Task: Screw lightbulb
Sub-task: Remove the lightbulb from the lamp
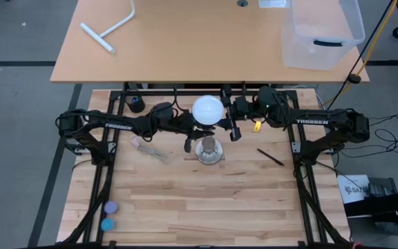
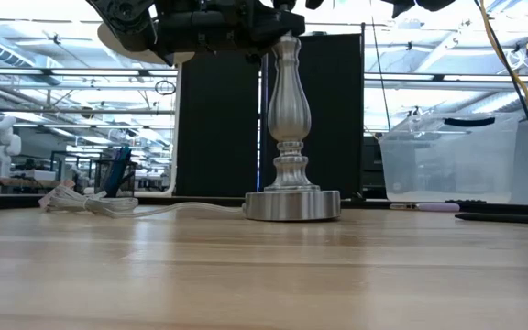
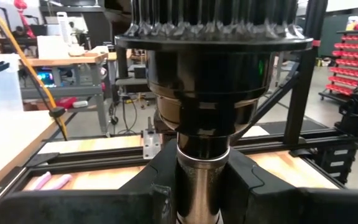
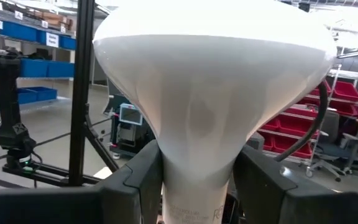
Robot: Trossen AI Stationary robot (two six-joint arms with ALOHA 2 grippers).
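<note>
Wood-plank counter [image 2: 264, 275] fills the low view's foreground, pale, grained. On it a bundled white cord [image 2: 85, 203] at left, details hard to make out. Middle: metal post [image 2: 290, 119], brushed silver, turned baluster shape on a round base; its top is cut off by dark arm parts. Right: pen-like dark stick [image 1: 270, 157], thin.

Left gripper [image 1: 188, 135], jaws closed narrow around the post's silvery stem just under the black ribbed socket [image 3: 204, 93]; socket mouth cut off in the left wrist view.

Lightbulb [image 1: 208, 109] sits above the post, just behind it in the high view, smooth frosted white globe; its pale tapered neck [image 4: 194, 174] is pinched between the right gripper [image 1: 230, 119] jaws, part open on it. Screw base hidden below the jaws. Whether bulb touches socket: cannot tell.

Clear plastic bin [image 1: 321, 31] on the far tan table, edge cropped. White T-shaped pipe [image 1: 109, 29] there too.
</note>
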